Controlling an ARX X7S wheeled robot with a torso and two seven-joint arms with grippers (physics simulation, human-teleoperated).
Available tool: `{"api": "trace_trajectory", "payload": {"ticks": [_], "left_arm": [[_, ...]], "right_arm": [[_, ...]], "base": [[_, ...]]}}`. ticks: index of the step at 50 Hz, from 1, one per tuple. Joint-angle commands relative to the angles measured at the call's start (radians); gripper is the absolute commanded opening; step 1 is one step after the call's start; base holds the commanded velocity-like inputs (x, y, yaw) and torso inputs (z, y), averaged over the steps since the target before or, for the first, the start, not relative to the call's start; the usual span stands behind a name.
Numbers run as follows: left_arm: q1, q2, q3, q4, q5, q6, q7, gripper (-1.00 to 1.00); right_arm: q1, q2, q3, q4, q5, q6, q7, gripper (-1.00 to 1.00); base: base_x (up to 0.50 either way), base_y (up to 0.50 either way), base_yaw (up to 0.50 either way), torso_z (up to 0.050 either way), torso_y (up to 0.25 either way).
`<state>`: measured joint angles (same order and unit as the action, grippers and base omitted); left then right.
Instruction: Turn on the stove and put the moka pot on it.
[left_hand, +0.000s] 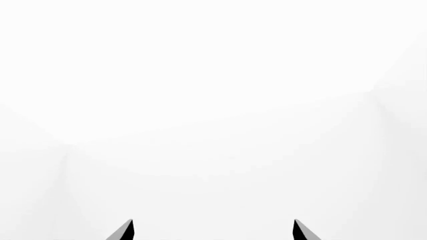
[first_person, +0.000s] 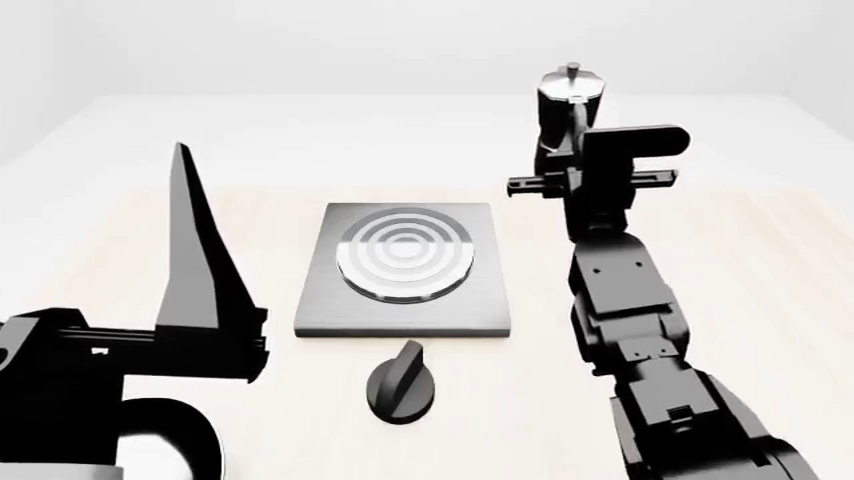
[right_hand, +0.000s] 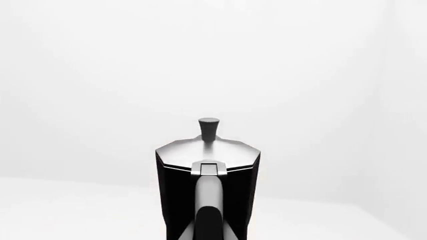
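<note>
The stove (first_person: 403, 300) is a flat dark-grey plate in the middle of the table, and its ringed burner (first_person: 407, 252) looks plain grey. The black knob (first_person: 400, 385) lies apart, just in front of the plate. Beyond the stove's far right corner, my right gripper (first_person: 563, 150) is shut on the moka pot (first_person: 567, 100) and holds it upright above the table. In the right wrist view the moka pot (right_hand: 208, 165) fills the centre with its handle facing the camera. My left gripper (left_hand: 213, 231) is open and empty over white space; one of its fingers (first_person: 198, 250) stands left of the stove.
The light wooden table (first_person: 120, 230) spreads around the stove, with white floor and walls behind it. My right arm (first_person: 634, 330) runs along the stove's right side. The left arm's black body (first_person: 80, 370) fills the lower left corner.
</note>
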<state>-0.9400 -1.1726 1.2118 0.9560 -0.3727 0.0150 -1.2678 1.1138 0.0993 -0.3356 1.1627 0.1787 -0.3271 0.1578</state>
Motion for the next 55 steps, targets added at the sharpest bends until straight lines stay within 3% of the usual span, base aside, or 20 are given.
{"api": "trace_trajectory", "payload": {"ticks": [1,20,42,48,55], "left_arm": [[0.011,-0.007,0.001,-0.005,0.005,0.01,-0.002,1.0],[0.01,-0.003,-0.005,-0.01,-0.009,0.0,0.002,1.0],[0.003,0.008,-0.011,-0.015,-0.03,-0.014,0.017,1.0],[0.004,0.01,-0.012,-0.017,-0.029,-0.015,0.018,1.0],[0.007,0.011,-0.013,-0.019,-0.029,-0.012,0.019,1.0]], "right_arm": [[0.137,-0.049,0.034,0.146,-0.082,-0.063,-0.004,-1.0],[0.172,-0.098,0.063,0.146,-0.133,-0.014,0.001,-1.0],[0.17,-0.099,-0.953,0.121,0.981,-0.143,0.111,-1.0],[0.156,-0.099,-1.124,0.073,1.123,-0.184,0.14,-1.0],[0.158,-0.099,-1.201,0.004,1.136,-0.182,0.187,-1.0]], "base": [[0.0,0.0,0.0,0.0,0.0],[0.0,0.0,0.0,0.0,0.002],[0.0,0.0,0.0,0.001,0.001],[0.0,0.0,0.0,0.0,0.002],[0.0,0.0,0.0,0.0,0.002]]}}
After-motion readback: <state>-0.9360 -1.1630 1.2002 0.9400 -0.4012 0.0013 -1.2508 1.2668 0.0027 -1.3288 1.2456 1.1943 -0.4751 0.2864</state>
